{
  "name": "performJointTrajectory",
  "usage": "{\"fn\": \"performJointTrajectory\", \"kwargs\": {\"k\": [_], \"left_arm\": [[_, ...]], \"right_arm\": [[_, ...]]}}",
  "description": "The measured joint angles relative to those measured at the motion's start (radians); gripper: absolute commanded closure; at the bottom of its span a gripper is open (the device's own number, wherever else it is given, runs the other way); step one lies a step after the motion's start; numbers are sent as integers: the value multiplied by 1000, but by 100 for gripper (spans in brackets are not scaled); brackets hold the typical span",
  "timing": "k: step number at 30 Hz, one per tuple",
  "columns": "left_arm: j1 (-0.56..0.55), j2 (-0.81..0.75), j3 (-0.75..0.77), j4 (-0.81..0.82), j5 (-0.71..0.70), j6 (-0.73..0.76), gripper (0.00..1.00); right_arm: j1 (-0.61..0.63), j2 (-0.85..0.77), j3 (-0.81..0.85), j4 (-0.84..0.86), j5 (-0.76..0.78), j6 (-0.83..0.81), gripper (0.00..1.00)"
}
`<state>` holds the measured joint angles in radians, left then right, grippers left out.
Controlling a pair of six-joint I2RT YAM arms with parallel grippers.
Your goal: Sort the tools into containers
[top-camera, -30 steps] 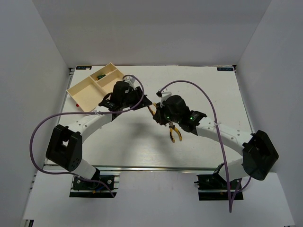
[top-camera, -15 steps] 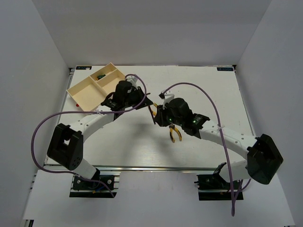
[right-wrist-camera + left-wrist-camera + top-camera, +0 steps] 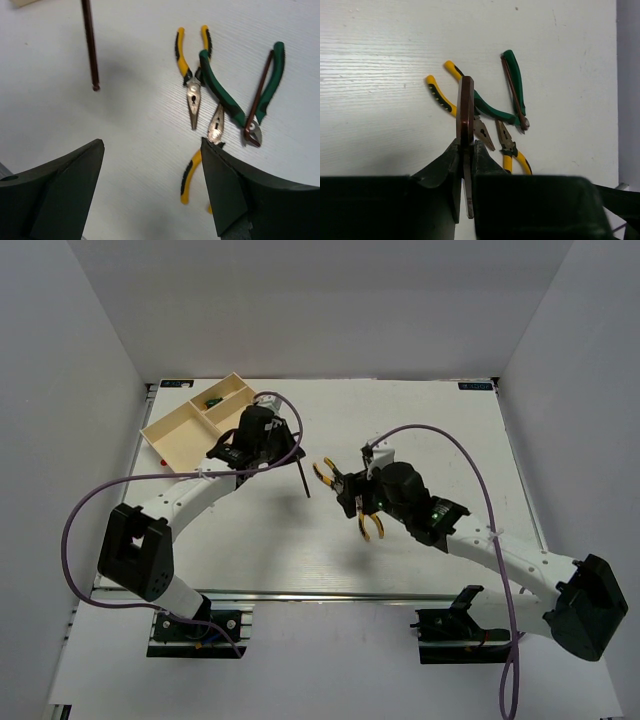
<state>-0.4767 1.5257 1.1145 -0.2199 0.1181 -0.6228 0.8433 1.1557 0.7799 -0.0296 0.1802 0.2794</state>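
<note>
While the left end effector [image 3: 465,150] is pinching a thin dark rod [image 3: 465,107] between its pressed-together fingers, the rod is hanging nearly upright over the bare bench [image 3: 420,430], between the cream tray [image 3: 180,435] and a cluster of pliers. The right end effector [image 3: 152,150] is hovering just above that cluster with its fingers spread wide, gripping nothing. Below it, yellow-handled pliers [image 3: 192,97], green-handled cutters [image 3: 274,75] and a second yellow-handled pair [image 3: 189,177] are lying on the bench with their noses close together. Another thin rod [image 3: 259,92] is resting along one green handle. A small green piece [image 3: 212,400] is sitting in one of the tray's smaller compartments.
</note>
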Motion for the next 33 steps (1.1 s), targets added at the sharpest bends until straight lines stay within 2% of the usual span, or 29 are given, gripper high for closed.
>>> {"fn": "performJointTrajectory", "kwargs": {"k": [11, 18, 33], "left_arm": [[72, 3, 86, -77, -109, 66, 100], [137, 76, 228, -118, -175, 138, 100], [232, 315, 496, -127, -359, 336, 100]], "right_arm": [[-24, -206, -173, -50, 78, 1, 13], [-30, -327, -219, -76, 87, 2, 12], [-32, -352, -255, -101, 87, 1, 11]]}}
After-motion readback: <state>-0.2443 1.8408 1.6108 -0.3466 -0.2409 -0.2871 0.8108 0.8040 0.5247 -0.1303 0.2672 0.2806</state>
